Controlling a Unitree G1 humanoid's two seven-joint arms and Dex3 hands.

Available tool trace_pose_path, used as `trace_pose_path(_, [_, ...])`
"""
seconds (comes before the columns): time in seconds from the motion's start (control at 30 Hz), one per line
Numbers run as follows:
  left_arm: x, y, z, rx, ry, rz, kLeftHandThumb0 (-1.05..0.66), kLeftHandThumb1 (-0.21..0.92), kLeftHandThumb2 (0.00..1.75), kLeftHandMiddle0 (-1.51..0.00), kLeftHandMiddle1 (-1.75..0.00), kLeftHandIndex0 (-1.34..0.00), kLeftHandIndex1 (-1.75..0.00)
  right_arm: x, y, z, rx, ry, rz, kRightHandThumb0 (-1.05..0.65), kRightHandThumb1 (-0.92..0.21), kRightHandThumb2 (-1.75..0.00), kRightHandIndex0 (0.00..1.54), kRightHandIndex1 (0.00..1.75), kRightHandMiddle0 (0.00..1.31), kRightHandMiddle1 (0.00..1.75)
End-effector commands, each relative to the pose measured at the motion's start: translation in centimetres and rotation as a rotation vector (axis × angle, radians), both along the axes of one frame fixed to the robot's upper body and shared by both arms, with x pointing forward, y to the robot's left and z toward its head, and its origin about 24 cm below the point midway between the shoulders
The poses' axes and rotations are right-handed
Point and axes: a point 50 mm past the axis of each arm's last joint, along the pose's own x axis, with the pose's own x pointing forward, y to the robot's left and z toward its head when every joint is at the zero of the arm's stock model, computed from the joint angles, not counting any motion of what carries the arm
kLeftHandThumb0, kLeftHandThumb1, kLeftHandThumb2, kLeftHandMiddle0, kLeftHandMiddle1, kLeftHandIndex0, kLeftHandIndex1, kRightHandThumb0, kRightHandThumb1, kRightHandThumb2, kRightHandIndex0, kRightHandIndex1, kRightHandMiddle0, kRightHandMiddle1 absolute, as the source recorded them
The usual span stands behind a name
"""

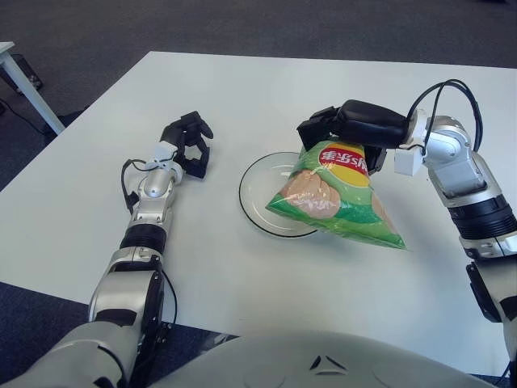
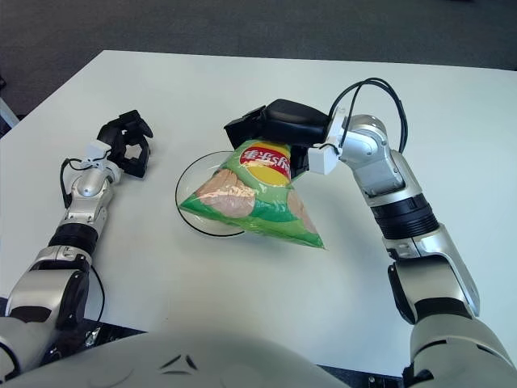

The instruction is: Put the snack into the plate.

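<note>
The green chip bag (image 1: 338,194) is gripped at its top by the right hand (image 1: 349,129), positioned for release over the glass plate (image 1: 257,192); the left hand (image 1: 187,144), curled empty, shows left of it.

white table (image 1: 242,283) | dark carpet floor (image 1: 73,32) | second table's leg (image 1: 28,89), far left

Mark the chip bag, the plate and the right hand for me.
chip bag (image 1: 335,190), left eye view, on the green front panel.
plate (image 1: 252,187), left eye view, on its bare left rim.
right hand (image 1: 333,131), left eye view, at the fingertips gripping the bag's top.
</note>
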Motion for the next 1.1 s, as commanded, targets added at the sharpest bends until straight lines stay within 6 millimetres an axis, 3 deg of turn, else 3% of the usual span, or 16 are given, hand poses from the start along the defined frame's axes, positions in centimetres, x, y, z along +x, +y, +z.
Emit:
trace_pose_path(0.0, [-3.2, -0.6, -6.3, -0.026, 0.230, 0.027, -0.01, -0.11, 1.75, -0.90, -1.75, -0.80, -1.60, -0.4, 0.0, 0.5, -0.043, -0.023, -0.001, 0.00, -0.09, -1.54, 0.78, 1.74, 0.64, 1.61])
trace_pose_path(0.3, [-3.2, -0.9, -6.4, -0.006, 0.224, 0.036, -0.01, -0.13, 1.75, -0.92, -1.75, -0.83, -1.56, -0.6, 0.0, 0.6, -0.076, -0.004, 0.020, 0.00, -0.22, -1.35, 0.67, 1.75, 0.63, 1.47])
trace_pose_path(0.53, [-3.1, -1.2, -6.4, -0.009, 0.227, 0.041, -0.01, -0.12, 1.75, -0.92, -1.75, -0.82, -1.57, -0.4, 0.5, 0.2, -0.092, -0.024, 0.101, -0.01, -0.36, -1.24, 0.56, 1.74, 0.42, 1.65])
trace_pose_path(0.6, [-3.0, -1.4, -6.3, -0.003, 0.225, 0.040, -0.01, -0.12, 1.75, -0.92, -1.75, -0.82, -1.57, -0.3, 0.5, 0.2, -0.112, -0.027, 0.127, -0.01, -0.49, -1.08, 0.46, 1.69, 0.36, 1.69])
trace_pose_path(0.67, [-3.0, -1.4, -6.3, 0.000, 0.224, 0.040, -0.01, -0.13, 1.75, -0.92, -1.75, -0.83, -1.55, -0.2, 0.5, 0.1, -0.123, -0.027, 0.139, 0.00, -0.69, -0.78, 0.35, 1.61, 0.30, 1.68])
trace_pose_path(0.73, [-3.0, -1.6, -6.3, 0.000, 0.222, 0.036, -0.01, -0.13, 1.75, -0.92, -1.75, -0.83, -1.55, -0.1, 0.4, 0.0, -0.127, -0.025, 0.141, -0.18, -0.77, -0.64, 0.23, 1.52, 0.32, 1.64])
trace_pose_path(0.83, [-3.0, -1.8, -6.3, -0.002, 0.219, 0.029, -0.01, -0.12, 1.75, -0.91, -1.75, -0.80, -1.59, 0.0, 0.4, -0.1, -0.131, -0.019, 0.142, -0.31, -0.46, -0.92, 0.13, 1.37, 0.12, 1.49])
trace_pose_path(0.9, [-3.0, -1.9, -6.2, -0.001, 0.217, 0.029, -0.01, -0.11, 1.75, -0.91, -1.75, -0.80, -1.59, 0.1, 0.4, -0.1, -0.128, -0.014, 0.143, -0.35, -0.38, -1.01, 0.09, 1.26, 0.06, 1.41])
trace_pose_path(1.07, [-3.0, -1.9, -6.2, 0.036, 0.216, 0.042, -0.01, -0.12, 1.75, -0.92, -1.75, -0.81, -1.58, 0.3, 0.5, -0.2, -0.125, -0.036, 0.166, -0.43, -0.36, -1.03, 0.05, 0.99, 0.01, 1.21])
